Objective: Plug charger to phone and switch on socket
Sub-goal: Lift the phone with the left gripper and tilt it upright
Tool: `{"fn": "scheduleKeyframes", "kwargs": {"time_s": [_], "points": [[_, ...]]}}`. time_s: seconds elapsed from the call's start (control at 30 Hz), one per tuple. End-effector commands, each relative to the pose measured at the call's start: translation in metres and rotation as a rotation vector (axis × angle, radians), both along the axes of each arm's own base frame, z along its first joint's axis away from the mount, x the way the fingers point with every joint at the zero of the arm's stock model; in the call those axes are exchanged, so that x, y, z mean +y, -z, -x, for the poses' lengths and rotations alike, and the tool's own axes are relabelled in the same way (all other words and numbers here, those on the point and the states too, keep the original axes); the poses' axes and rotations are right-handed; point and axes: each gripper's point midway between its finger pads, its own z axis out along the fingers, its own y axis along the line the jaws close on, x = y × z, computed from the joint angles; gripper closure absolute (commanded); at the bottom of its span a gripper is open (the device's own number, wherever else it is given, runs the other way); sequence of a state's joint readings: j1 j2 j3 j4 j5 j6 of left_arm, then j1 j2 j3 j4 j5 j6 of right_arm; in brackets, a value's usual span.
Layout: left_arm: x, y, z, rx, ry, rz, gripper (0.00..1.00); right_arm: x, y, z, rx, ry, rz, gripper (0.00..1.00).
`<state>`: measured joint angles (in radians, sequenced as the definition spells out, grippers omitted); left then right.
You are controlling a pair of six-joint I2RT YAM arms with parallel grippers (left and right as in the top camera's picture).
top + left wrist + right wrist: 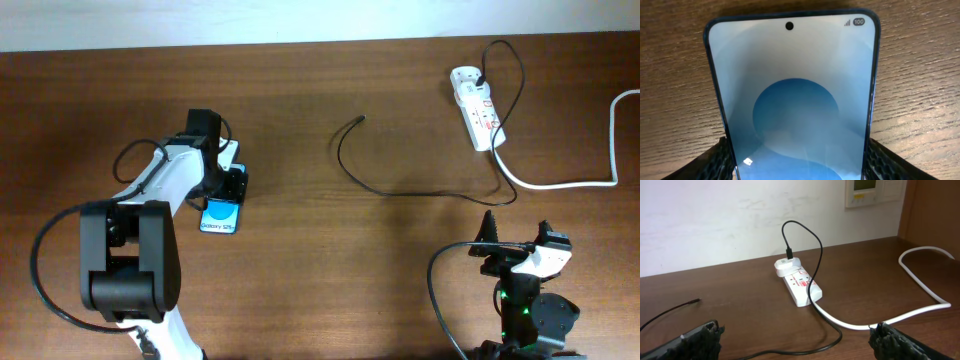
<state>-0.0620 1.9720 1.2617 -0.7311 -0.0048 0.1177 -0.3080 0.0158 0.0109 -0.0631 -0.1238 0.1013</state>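
The phone (220, 216) lies flat at the table's left, its blue screen up; in the left wrist view the phone (795, 100) fills the frame. My left gripper (225, 190) (799, 146) straddles it, and the black fingers (715, 160) press against both long edges. The charger (345, 165) is a thin black cable curving across the middle, its free tip (360, 118) lying bare on the wood, far from the phone. Its other end goes into the white socket (477, 107) (799, 285) at the back right. My right gripper (515, 242) (796, 330) stands open near the front right, holding nothing.
A thick white cord (560, 183) (890, 317) runs from the socket toward the right edge and loops back. The charger cable (815, 280) arcs above the socket and trails across the wood in front of my right gripper. A white wall stands behind the table.
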Motion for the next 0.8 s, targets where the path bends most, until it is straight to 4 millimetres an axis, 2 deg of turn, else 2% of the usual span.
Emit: {"fn": "scheduleKeyframes", "kwargs": {"time_s": [0.0,0.03,0.1,0.17,0.23,0.27,0.37,0.47,0.57,0.63,0.77], "points": [[0.007,0.020,0.017,0.082,-0.008,-0.023,0.38,-0.001,0.003,0.000,0.004,0.005,-0.001,0.02],[0.007,0.020,0.018,0.087,-0.009,-0.023,0.47,-0.001,0.003,0.000,0.004,0.005,-0.001,0.02],[0.007,0.020,0.020,0.096,-0.009,-0.023,0.48,-0.001,0.003,0.000,0.004,0.005,-0.001,0.02],[0.006,0.020,0.021,0.100,-0.008,-0.023,0.54,-0.001,0.003,0.000,0.005,0.005,-0.001,0.02],[0.002,0.018,0.020,0.103,-0.006,0.002,0.54,-0.001,0.003,0.000,0.004,0.005,-0.001,0.02],[0.000,0.015,0.020,0.106,-0.005,0.015,0.53,-0.001,0.003,0.000,0.004,0.005,-0.001,0.02],[-0.002,0.000,0.010,0.098,-0.004,0.023,0.60,-0.001,0.003,0.000,0.004,0.005,-0.001,0.02],[-0.014,-0.023,-0.001,0.091,0.001,0.087,0.61,-0.001,0.003,0.000,0.004,0.005,-0.001,0.01],[-0.016,-0.049,-0.007,0.093,0.003,0.099,0.66,-0.001,0.003,0.000,0.004,0.004,-0.001,0.02],[-0.027,-0.068,-0.011,0.073,0.011,0.163,0.66,-0.001,0.003,0.000,0.004,0.005,-0.001,0.02],[-0.033,-0.103,-0.014,0.001,0.021,0.200,0.66,-0.001,0.003,0.000,0.004,0.005,-0.001,0.01]]}}
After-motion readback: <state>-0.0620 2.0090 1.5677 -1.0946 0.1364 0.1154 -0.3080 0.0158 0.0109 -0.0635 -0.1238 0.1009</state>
